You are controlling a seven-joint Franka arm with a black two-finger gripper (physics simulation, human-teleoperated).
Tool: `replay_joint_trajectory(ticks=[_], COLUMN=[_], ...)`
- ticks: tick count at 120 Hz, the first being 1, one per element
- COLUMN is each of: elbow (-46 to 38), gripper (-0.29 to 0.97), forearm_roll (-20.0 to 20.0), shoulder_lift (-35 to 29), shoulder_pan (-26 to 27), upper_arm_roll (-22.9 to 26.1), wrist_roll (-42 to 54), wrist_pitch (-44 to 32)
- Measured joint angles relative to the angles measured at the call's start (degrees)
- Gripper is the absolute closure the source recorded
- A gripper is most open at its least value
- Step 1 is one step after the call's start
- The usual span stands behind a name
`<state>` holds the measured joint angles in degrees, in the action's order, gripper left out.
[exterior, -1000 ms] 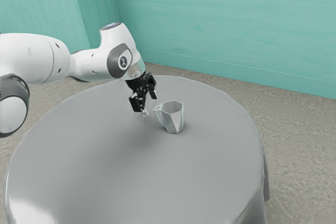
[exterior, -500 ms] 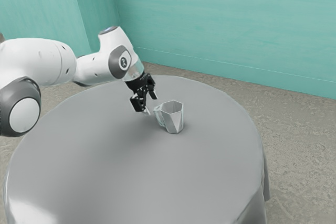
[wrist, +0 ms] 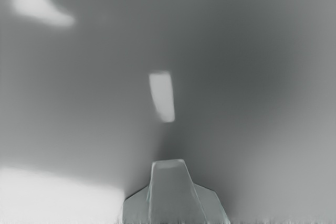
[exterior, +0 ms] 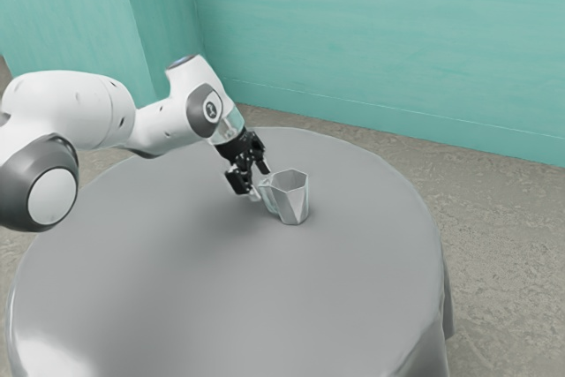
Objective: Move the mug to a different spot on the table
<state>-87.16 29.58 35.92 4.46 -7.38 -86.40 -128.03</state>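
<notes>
While my gripper (exterior: 251,184) sits low over the table, tilted down toward the mug (exterior: 290,198), it is right against the mug's side on the exterior view's left, where the handle sticks out. Seen from the side, the black hand overlaps that handle, and I cannot tell whether my grip is spread or closed on it. In the wrist view the mug (wrist: 173,195) is partly cut off at the bottom edge, a pale faceted shape with the handle's flat top facing up.

The mug stands upright on the grey round table (exterior: 221,297), its angular rim open to the top, and its base rests on the cloth. Around the mug, the bare table surface (wrist: 241,77) carries a few bright reflections. My white arm (exterior: 132,121) reaches to the mug from the exterior view's left. Behind the mug, past the table's far edge, a speckled floor (exterior: 503,218) meets a teal wall (exterior: 397,33).
</notes>
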Motion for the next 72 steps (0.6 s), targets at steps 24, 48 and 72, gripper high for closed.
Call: replay_joint_trajectory(ticks=[24, 48, 72], elbow=[0.02, 1.00, 1.26], gripper=[0.03, 0.03, 0.03], forearm_roll=[2.27, 2.95, 3.09], shoulder_lift=[0.62, 2.21, 2.69], shoulder_pan=[0.11, 0.13, 0.11], upper_arm_roll=[0.08, 0.57, 1.00], wrist_roll=[0.32, 0.56, 0.74], wrist_pitch=[-0.05, -0.23, -0.66])
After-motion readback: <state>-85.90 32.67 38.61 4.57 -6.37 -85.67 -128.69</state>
